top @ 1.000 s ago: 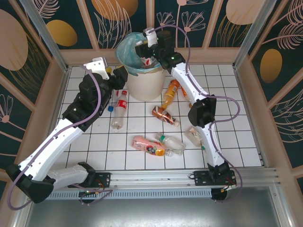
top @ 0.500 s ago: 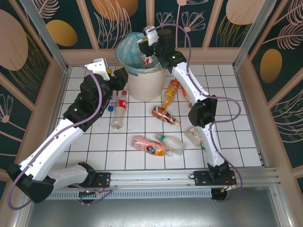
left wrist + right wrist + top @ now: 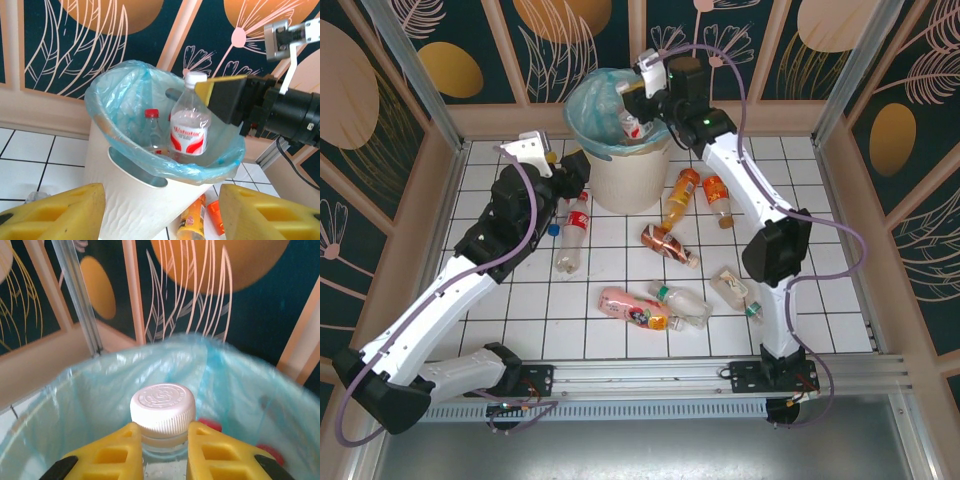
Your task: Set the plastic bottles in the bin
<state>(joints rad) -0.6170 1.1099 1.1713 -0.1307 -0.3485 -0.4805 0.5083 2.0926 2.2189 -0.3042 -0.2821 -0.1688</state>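
Observation:
The bin (image 3: 620, 175), off-white with a teal liner, stands at the back of the tiled floor. Over its opening my right gripper (image 3: 632, 112) is shut on the neck of a clear plastic bottle (image 3: 189, 131) with a white cap (image 3: 162, 407) and a red-and-white label; the bottle hangs upright, its lower part inside the bin. Yellow fingers (image 3: 117, 452) press on either side below the cap. A red-capped bottle (image 3: 151, 127) lies inside. My left gripper (image 3: 575, 170) is open beside the bin's left wall, nothing between its fingertips (image 3: 55, 212).
Several bottles lie on the tiles in front of the bin: a red-label one (image 3: 574, 232), two orange ones (image 3: 680, 197) (image 3: 718, 198), a brown one (image 3: 668, 244), a pink one (image 3: 625, 304), and clear ones (image 3: 682, 303) (image 3: 734, 291). Framed walls close in the floor.
My right gripper has closed on the bottle's neck over the bin, and its arm has swung to the right, uncovering an orange bottle. The left arm has barely moved.

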